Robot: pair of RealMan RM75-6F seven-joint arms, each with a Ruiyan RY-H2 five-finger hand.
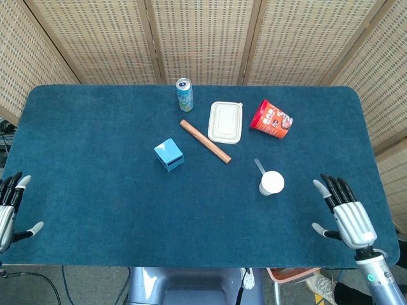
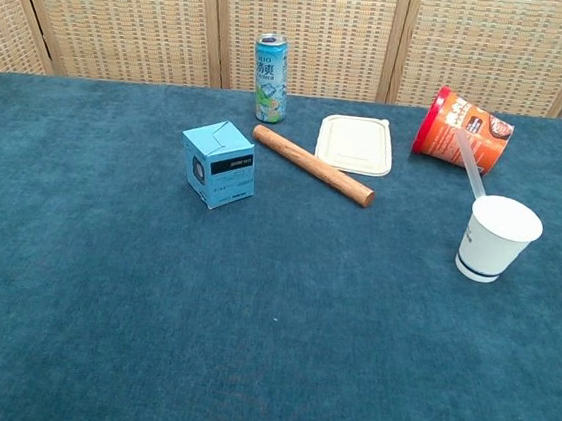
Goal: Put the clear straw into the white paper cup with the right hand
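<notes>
The white paper cup [image 1: 271,183] [image 2: 496,239] stands upright on the blue table, right of centre. The clear straw [image 1: 259,167] [image 2: 470,164] stands in it, leaning over the rim toward the far left. My right hand [image 1: 346,216] is at the table's near right edge, well apart from the cup, fingers spread and holding nothing. My left hand [image 1: 9,210] hangs at the near left edge, fingers apart and empty. Neither hand shows in the chest view.
A red tub [image 1: 271,119] lies on its side behind the cup. A white lidded box [image 1: 226,121], a wooden rolling pin [image 1: 205,141], a blue carton [image 1: 168,154] and a drink can [image 1: 184,94] sit around the middle and back.
</notes>
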